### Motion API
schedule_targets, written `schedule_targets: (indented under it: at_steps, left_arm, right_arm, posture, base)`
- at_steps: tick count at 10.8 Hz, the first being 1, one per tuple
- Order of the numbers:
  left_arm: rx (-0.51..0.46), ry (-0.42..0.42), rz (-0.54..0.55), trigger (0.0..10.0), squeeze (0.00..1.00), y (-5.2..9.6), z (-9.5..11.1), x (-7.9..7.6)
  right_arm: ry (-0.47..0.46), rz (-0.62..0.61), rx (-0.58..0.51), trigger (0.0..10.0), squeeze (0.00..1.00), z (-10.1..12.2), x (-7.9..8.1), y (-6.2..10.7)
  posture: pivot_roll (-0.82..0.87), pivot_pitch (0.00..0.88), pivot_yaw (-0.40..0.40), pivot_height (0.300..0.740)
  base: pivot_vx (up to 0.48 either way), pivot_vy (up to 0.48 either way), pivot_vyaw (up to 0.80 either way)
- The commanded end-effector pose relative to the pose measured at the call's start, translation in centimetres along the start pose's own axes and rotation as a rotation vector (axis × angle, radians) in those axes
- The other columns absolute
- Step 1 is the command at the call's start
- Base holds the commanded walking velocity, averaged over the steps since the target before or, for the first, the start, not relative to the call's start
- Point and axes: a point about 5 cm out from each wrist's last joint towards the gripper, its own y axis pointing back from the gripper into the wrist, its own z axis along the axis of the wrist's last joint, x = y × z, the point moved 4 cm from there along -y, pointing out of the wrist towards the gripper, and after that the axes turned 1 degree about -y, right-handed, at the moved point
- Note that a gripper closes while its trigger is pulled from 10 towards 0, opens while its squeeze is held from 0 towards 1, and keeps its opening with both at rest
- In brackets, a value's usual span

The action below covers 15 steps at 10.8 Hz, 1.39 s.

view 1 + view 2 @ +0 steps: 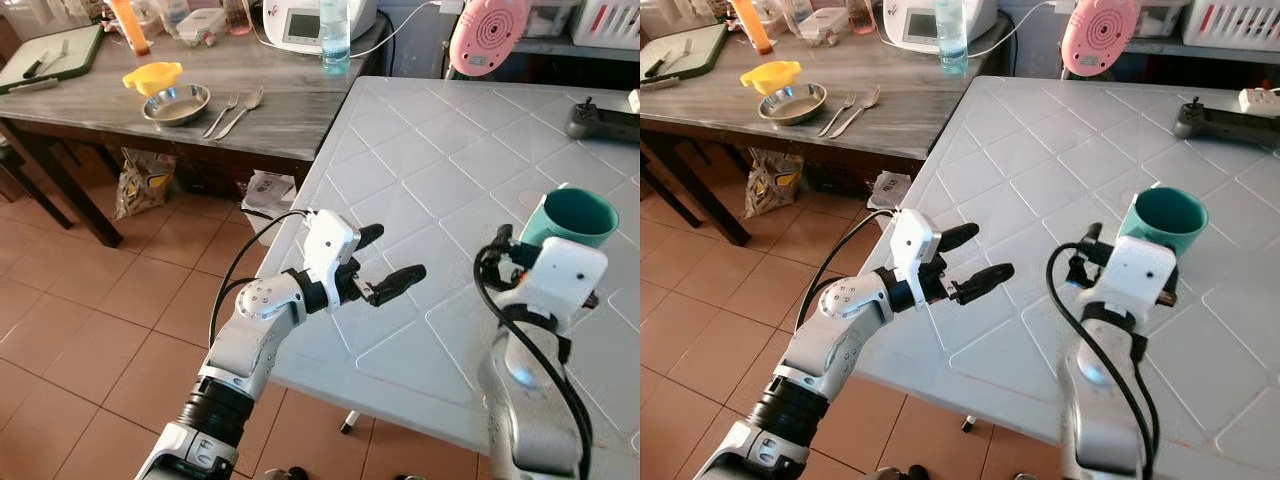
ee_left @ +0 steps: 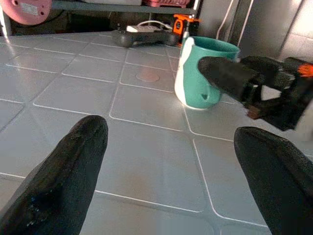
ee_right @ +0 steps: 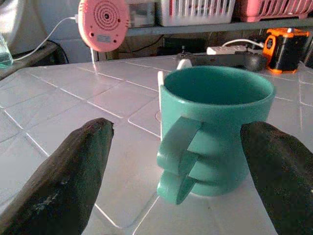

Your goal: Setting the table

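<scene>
While the left gripper (image 1: 385, 262) hovers fingers apart over the white table (image 1: 440, 160), the right gripper (image 3: 176, 161) — fingers spread — flanks a teal mug (image 3: 215, 132).

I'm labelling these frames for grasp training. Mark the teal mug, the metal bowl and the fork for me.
teal mug (image 3: 220, 142): right wrist view, outer wall beside the handle.
metal bowl (image 1: 176, 104): left eye view, inside of the bowl.
fork (image 1: 222, 113): left eye view, mid-handle.

The left gripper (image 1: 385, 262) is held out to the right from a bent arm, fingers spread apart. The right gripper (image 3: 181, 161) reaches forward on the right, fingers wide.
</scene>
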Motion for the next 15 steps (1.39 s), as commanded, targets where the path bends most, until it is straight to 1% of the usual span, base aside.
schedule_targets:
  at_steps: [1, 2, 3, 4, 5, 7, 8, 9, 10, 11, 12, 13, 14, 15]
  left_arm:
    - [-0.001, 0.003, -0.006, 10.0, 0.0, 0.4, 0.1, 0.0]
    - [-0.001, 0.008, -0.015, 10.0, 0.0, 0.3, 0.0, -0.3]
    - [0.001, 0.013, -0.023, 10.0, 0.0, 0.3, 0.0, -0.5]
    - [0.001, 0.014, -0.032, 10.0, 0.0, 0.3, 0.0, -0.6]
    - [0.001, 0.015, -0.034, 10.0, 0.0, 0.3, 0.1, -0.7]
    - [0.001, 0.015, -0.032, 10.0, 0.0, 0.4, 0.1, -0.6]
    - [0.001, 0.017, -0.032, 10.0, 0.0, 0.4, 0.2, -0.6]
    - [0.001, 0.017, -0.033, 10.0, 0.0, 0.4, 0.2, -0.6]
    - [0.002, 0.017, -0.035, 10.0, 0.0, 0.4, 0.1, -0.6]
    - [0.002, 0.017, -0.037, 10.0, 0.0, 0.3, 0.1, -0.7]
    - [0.003, 0.017, -0.039, 10.0, 0.0, 0.3, 0.1, -0.7]
    - [0.002, 0.017, -0.04, 10.0, 0.0, 0.3, 0.1, -0.7]
    - [0.003, 0.017, -0.041, 10.0, 0.0, 0.2, 0.1, -0.7]
    - [0.004, 0.016, -0.041, 10.0, 0.0, 0.2, 0.1, -0.7]
  right_arm:
    - [-0.086, -0.015, 0.043, 10.0, 0.0, -0.6, 1.2, 0.6]
    - [-0.095, -0.034, 0.06, 10.0, 0.0, -1.1, 0.9, 0.5]
    - [-0.112, -0.048, 0.083, 8.9, 0.0, -1.6, 0.8, 0.5]
    - [-0.126, -0.068, 0.097, 5.0, 0.0, -2.1, 0.5, 0.3]
    - [-0.123, -0.086, 0.099, 0.0, 0.0, -2.3, 0.4, 0.3]
    - [-0.126, -0.088, 0.096, 0.0, 0.0, -2.3, 0.4, 0.3]
    - [-0.121, -0.1, 0.094, 0.0, 0.0, -2.4, 0.0, 0.3]
    - [-0.111, -0.113, 0.087, 1.0, 0.0, -2.3, -0.5, 0.4]
    - [-0.096, -0.129, 0.077, 2.3, 0.0, -2.2, -1.1, 0.6]
    - [-0.085, -0.146, 0.073, 2.4, 0.0, -2.1, -1.9, 0.8]
    - [-0.071, -0.167, 0.066, 2.8, 0.0, -2.1, -2.8, 0.9]
    - [-0.056, -0.198, 0.058, 2.7, 0.0, -1.9, -3.9, 1.0]
    - [-0.044, -0.217, 0.048, 3.1, 0.0, -1.7, -4.8, 1.0]
    - [-0.033, -0.234, 0.043, 3.3, 0.0, -1.6, -5.6, 1.0]
  posture:
    - [-0.07, 0.139, 0.141, 0.74]
    - [-0.07, 0.14, 0.144, 0.74]
    - [-0.07, 0.14, 0.145, 0.74]
    - [-0.07, 0.139, 0.146, 0.74]
    - [-0.06, 0.14, 0.147, 0.74]
    - [-0.06, 0.141, 0.148, 0.74]
    - [-0.06, 0.141, 0.148, 0.74]
    - [-0.06, 0.14, 0.148, 0.74]
    - [-0.07, 0.14, 0.151, 0.74]
    - [-0.07, 0.14, 0.151, 0.74]
    - [-0.07, 0.14, 0.153, 0.74]
    - [-0.07, 0.141, 0.155, 0.74]
    - [-0.07, 0.141, 0.157, 0.74]
    - [-0.08, 0.141, 0.157, 0.74]
  base:
    - [0.0, 0.0, 0.0]
    - [0.0, 0.0, 0.0]
    - [0.0, 0.0, 0.0]
    - [0.0, 0.0, 0.0]
    - [0.0, 0.0, 0.0]
    - [0.0, 0.0, 0.0]
    - [0.0, 0.0, 0.0]
    - [0.0, 0.0, 0.0]
    - [0.0, 0.0, 0.0]
    - [0.0, 0.0, 0.0]
    - [0.0, 0.0, 0.0]
    - [0.0, 0.0, 0.0]
    - [0.0, 0.0, 0.0]
    - [0.0, 0.0, 0.0]
